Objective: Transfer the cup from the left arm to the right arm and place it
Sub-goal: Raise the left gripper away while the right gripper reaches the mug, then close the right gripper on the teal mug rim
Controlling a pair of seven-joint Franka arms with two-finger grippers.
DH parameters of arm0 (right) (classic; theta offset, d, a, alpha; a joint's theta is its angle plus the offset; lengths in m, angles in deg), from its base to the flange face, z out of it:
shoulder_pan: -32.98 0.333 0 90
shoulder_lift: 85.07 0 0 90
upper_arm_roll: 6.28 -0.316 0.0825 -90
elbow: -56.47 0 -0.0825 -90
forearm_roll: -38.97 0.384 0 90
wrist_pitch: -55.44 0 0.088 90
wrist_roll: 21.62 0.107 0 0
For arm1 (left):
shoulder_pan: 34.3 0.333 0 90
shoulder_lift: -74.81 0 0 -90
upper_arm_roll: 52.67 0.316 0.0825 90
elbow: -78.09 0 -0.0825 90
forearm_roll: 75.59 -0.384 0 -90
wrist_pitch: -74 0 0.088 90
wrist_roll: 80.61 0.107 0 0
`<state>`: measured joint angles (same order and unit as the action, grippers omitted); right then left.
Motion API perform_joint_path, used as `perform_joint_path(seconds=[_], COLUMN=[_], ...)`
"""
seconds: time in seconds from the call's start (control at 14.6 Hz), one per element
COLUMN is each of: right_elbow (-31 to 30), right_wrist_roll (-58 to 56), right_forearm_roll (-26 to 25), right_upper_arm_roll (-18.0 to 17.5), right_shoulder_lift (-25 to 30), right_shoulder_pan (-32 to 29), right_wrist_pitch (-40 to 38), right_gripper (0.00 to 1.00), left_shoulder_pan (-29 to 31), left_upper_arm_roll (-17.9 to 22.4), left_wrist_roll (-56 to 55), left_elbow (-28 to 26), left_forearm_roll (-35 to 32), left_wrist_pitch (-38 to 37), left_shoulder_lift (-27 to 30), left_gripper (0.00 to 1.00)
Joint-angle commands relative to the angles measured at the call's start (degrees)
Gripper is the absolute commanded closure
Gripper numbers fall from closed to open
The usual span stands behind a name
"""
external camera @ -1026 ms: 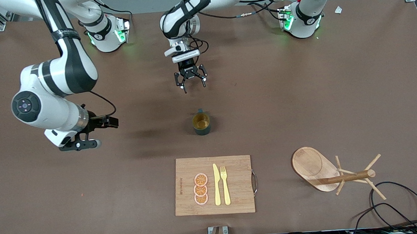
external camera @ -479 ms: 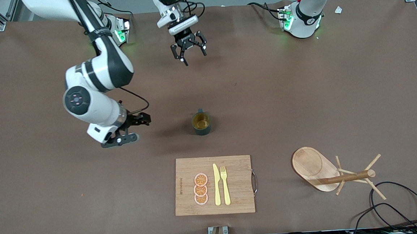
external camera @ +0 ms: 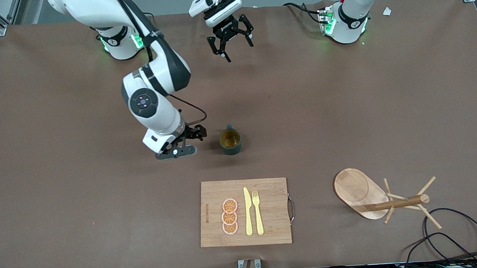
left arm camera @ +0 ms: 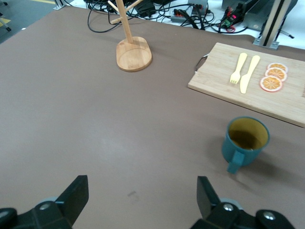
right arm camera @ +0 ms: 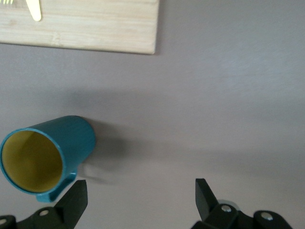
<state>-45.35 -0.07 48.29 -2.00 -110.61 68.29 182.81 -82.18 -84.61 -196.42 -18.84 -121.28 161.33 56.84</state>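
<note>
Front view: the cup [external camera: 230, 140] stands upright on the brown tabletop [external camera: 345, 115], about mid-table and a bit farther from the camera than the cutting board [external camera: 244, 212], which carries a knife [external camera: 248, 211], a fork [external camera: 257, 211] and three orange slices [external camera: 229, 216]. The right hand [external camera: 191, 142] is still well above the table, left of the cup, fingers spread wide with nothing in them. The left hand [external camera: 231, 40] hangs up high near the bases, also wide open and empty. A wooden peg rack [external camera: 385, 197] lies toward the left arm's end.

Left wrist view: both fingers [left arm camera: 76, 193] stand far apart, with the cup [left arm camera: 245, 140], board [left arm camera: 257, 81] and rack [left arm camera: 131, 45] spread out past them.

Right wrist view: fingers [right arm camera: 204, 193] are wide apart and the cup [right arm camera: 47, 152] is close, not gripped.
</note>
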Motion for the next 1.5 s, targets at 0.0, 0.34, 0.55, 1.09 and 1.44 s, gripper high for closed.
perform_joint_path(seconds=[0.0,0.34,0.55,1.09,1.44], right_elbow=[0.2,4.3,7.1,8.9,9.9], right_wrist_roll=[4.2,9.7,11.4,10.4,9.7], right_forearm_roll=[1.1,1.1,1.1,0.3,-1.9], right_upper_arm_roll=[0.6,0.6,0.6,0.6,0.6], right_shoulder_lift=[-2.1,-6.4,-9.1,-11.1,-11.1], right_shoulder_pan=[2.5,4.7,5.9,6.8,6.8], right_wrist_pitch=[3.4,4.1,4.1,4.2,3.9], right_gripper=[0.00,0.00,0.03,0.64,0.99], left_shoulder_pan=[4.2,14.1,23.0,42.8,53.0], left_upper_arm_roll=[-0.2,-0.1,0.0,0.2,0.3], left_wrist_roll=[7.9,22.2,32.8,62.6,73.7], left_elbow=[-1.8,1.4,4.3,11.3,14.1], left_forearm_roll=[5.4,14.5,20.4,27.2,34.7], left_wrist_pitch=[0.9,0.9,0.9,0.9,1.1], left_shoulder_lift=[6.5,11.8,13.9,13.5,12.5], left_gripper=[0.01,0.01,0.00,0.00,0.00])
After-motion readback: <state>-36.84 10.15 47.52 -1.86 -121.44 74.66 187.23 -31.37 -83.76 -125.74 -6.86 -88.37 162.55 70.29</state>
